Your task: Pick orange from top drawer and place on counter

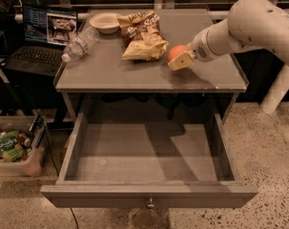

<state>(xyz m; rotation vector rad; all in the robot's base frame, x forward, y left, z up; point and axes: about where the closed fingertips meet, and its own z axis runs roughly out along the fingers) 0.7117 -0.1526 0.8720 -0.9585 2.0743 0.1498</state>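
The orange [176,52] is at the counter [110,68], right of centre, just right of the chip bag. My gripper [179,57] reaches in from the right on the white arm and is open at the orange, with a tan finger pad [182,61] in front of it. The orange sits at or just above the counter surface; I cannot tell whether it touches. The top drawer [149,195] is pulled fully open below, and its grey inside shows nothing in it. Its round metal knob [150,204] is at the front centre.
A chip bag [141,35], a shallow bowl [105,21] and a lying water bottle [79,44] are on the back left of the counter. A laptop [44,37] stands to the left. A bin of packets [13,147] is on the floor.
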